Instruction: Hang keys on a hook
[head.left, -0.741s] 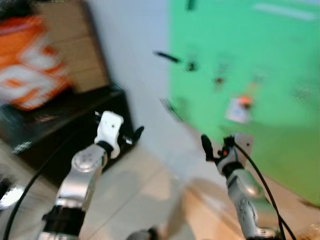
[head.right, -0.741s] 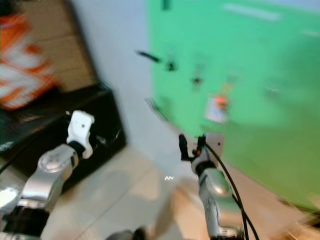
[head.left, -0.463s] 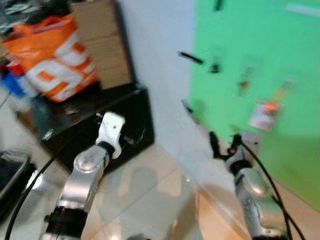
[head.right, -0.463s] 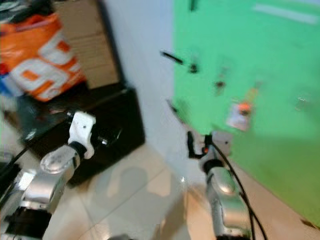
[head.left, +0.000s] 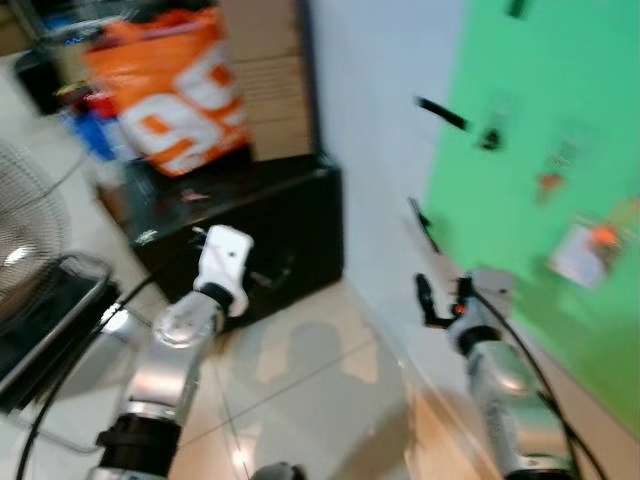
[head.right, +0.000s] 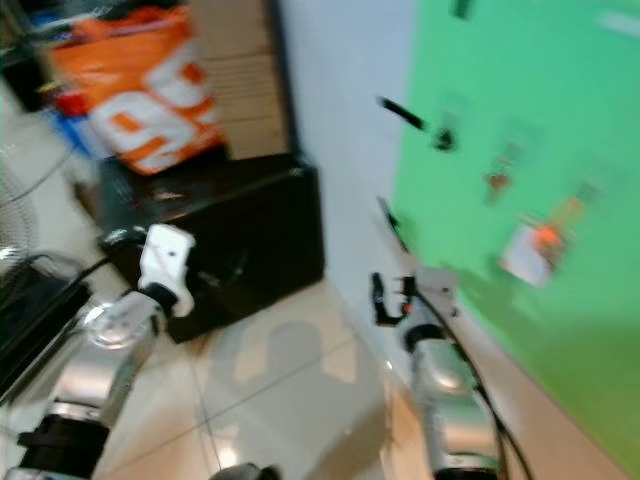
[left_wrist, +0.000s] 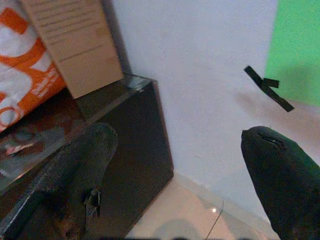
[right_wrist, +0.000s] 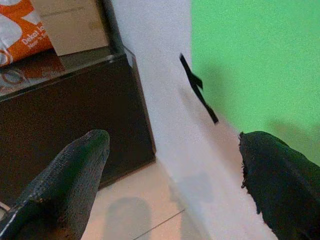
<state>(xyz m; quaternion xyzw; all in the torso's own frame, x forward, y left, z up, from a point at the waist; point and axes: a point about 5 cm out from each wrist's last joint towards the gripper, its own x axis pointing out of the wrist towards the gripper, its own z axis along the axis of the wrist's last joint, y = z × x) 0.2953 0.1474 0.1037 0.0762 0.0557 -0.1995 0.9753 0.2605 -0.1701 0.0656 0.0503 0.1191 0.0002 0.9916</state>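
A green board (head.left: 560, 120) covers the wall to my right. A strip of black tape lies across its left edge. Small blurred items hang on the board: a dark one (head.left: 490, 138), a reddish one (head.left: 550, 182) and a white tag with an orange top (head.left: 588, 250). I cannot tell which of them are keys. My left gripper (left_wrist: 175, 175) is raised before the black cabinet, open and empty. My right gripper (right_wrist: 170, 185) is held up near the white wall, open too, with nothing between its fingers (head.left: 425, 298).
A low black cabinet (head.left: 270, 215) stands against the white wall, bearing an orange bag (head.left: 175, 90) and a cardboard box (head.left: 270, 70). A fan (head.left: 25, 250) is at the far left. A strip of black tape (right_wrist: 198, 89) marks the wall. Glossy floor tiles (head.left: 310, 390) lie below.
The whole picture has shifted right, so the camera has swung left. The bag, the cabinet and a fan have come further into view. Both arms have moved.
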